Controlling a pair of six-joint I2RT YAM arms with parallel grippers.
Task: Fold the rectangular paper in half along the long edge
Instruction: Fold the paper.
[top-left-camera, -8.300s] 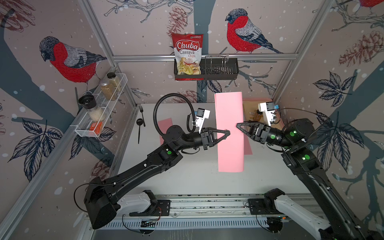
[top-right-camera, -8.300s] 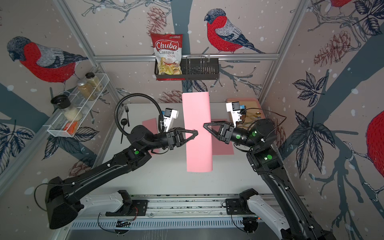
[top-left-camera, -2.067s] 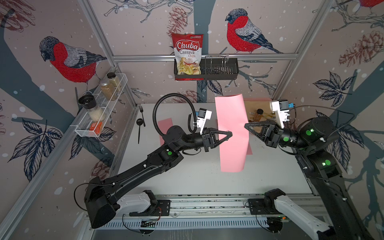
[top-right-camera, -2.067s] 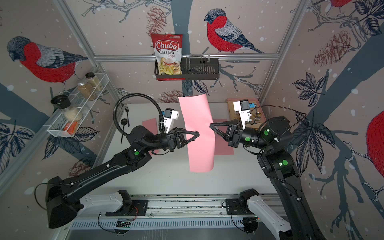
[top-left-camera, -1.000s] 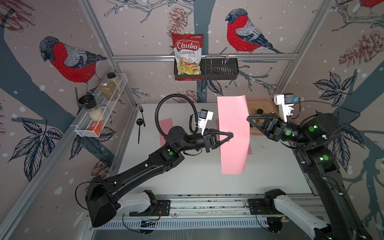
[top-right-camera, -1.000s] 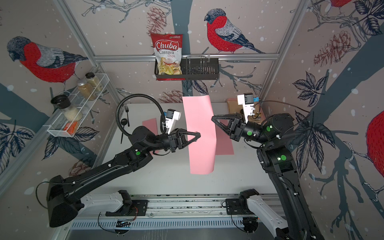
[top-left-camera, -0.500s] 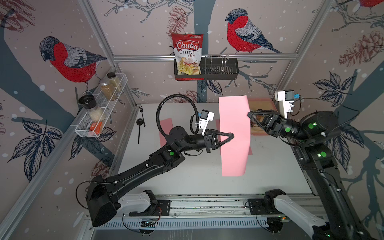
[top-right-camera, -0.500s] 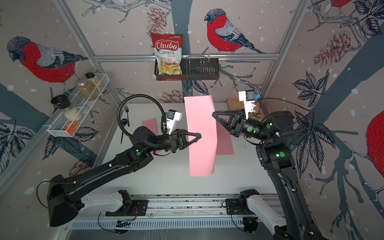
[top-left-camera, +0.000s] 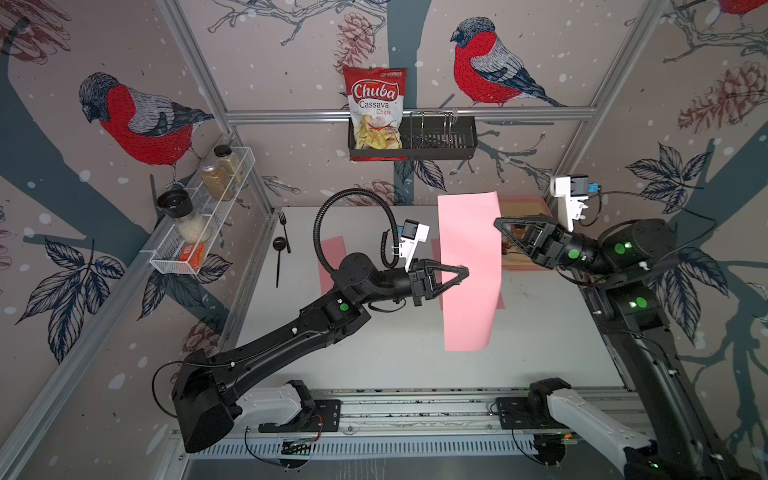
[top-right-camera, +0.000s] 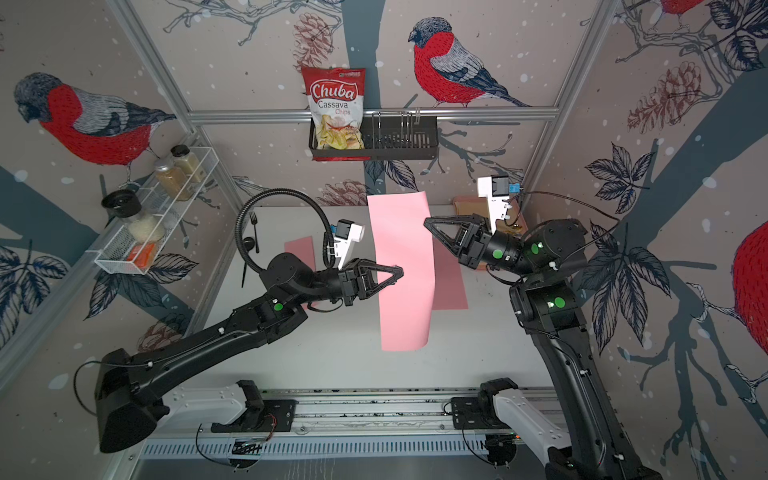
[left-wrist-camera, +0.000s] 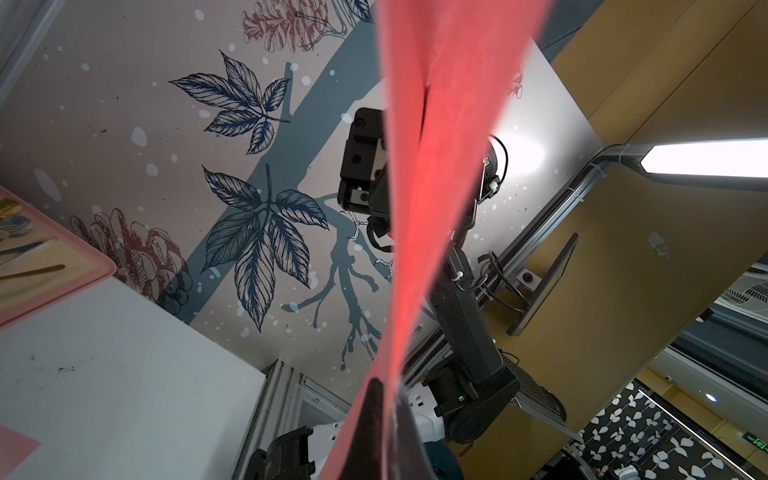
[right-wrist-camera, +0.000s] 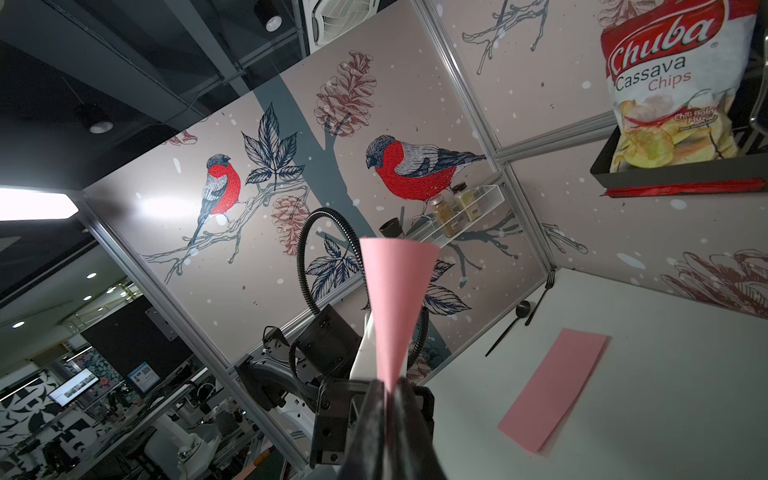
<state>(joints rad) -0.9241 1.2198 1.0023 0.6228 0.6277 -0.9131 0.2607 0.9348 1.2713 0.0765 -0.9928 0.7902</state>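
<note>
Left hand (top-left-camera: 466, 271) clenched on paper (top-left-camera: 469, 299) | right hand (top-left-camera: 496, 222) likewise | spare sheet (top-right-camera: 451, 276) beneath

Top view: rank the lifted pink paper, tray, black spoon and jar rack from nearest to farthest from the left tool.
1. Lifted pink paper, pinched in the left tool.
2. Tray, far right corner of the table.
3. Black spoon, near the table's left edge.
4. Jar rack, off the table, far left.
</note>
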